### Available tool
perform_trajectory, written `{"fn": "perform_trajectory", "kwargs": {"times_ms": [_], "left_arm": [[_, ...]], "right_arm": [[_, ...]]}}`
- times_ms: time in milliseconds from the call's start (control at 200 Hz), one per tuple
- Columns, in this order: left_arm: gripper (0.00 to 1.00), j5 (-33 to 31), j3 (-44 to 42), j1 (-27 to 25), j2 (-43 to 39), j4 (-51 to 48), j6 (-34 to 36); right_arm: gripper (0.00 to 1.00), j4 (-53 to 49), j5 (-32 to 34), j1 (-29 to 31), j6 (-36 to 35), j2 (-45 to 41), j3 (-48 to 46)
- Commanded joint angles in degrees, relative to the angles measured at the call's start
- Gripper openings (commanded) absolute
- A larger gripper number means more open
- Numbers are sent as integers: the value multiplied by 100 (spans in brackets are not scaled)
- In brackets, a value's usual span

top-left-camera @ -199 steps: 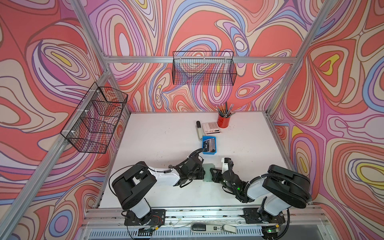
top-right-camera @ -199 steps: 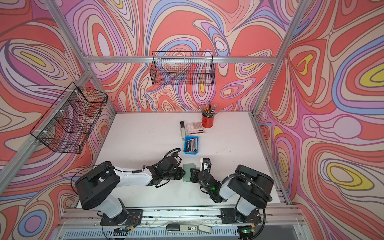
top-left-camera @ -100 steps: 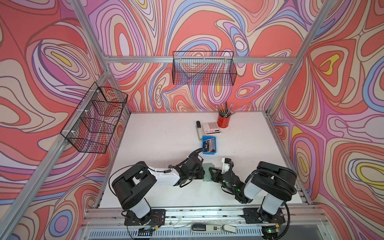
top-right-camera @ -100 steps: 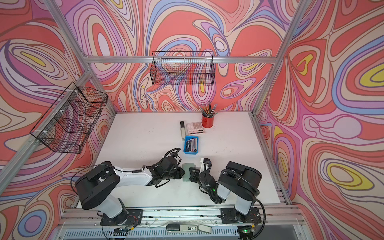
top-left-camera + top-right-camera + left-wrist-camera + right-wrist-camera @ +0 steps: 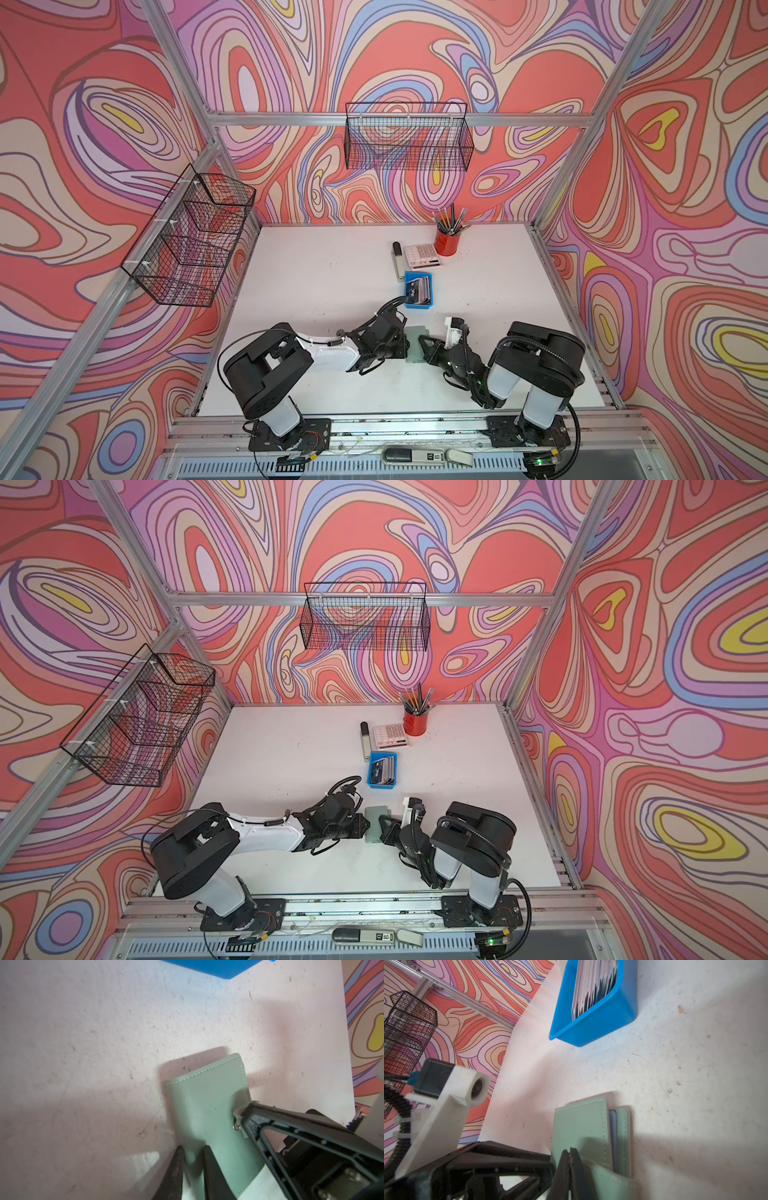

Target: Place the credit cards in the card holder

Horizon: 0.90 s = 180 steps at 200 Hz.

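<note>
In a top view, card holder [image 5: 415, 337] lies lengthwise toward tray [image 5: 418, 306].

White script on the dark card [image 5: 377, 769] at the front of the blue tray [image 5: 380, 786], seemingly "Vip" though tiny, small label on the handheld device [image 5: 376, 936] by the front rail [image 5: 291, 904], perhaps "50", calculator [image 5: 388, 735] key markings illegible

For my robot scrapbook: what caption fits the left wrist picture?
The left gripper and right gripper both pinch the green card holder.
</note>
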Motion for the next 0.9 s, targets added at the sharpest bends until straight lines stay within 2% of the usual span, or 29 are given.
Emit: {"fn": "perform_trajectory", "kwargs": {"times_ms": [0, 130, 441, 896], "left_arm": [[20, -125, 7, 0, -9, -268, 66], [20, -138, 5, -3, -18, -268, 66], [20, -196, -15, 1, -21, -286, 66], [19, -259, -20, -4, -18, -295, 66]], "right_arm": [[0, -825, -457, 33, 37, 320, -177], [0, -1150, -463, 40, -46, 316, -169], [0, -2687, -434, 142, -324, 204, 25], [0, -3558, -210, 330, -238, 441, -20]]}}
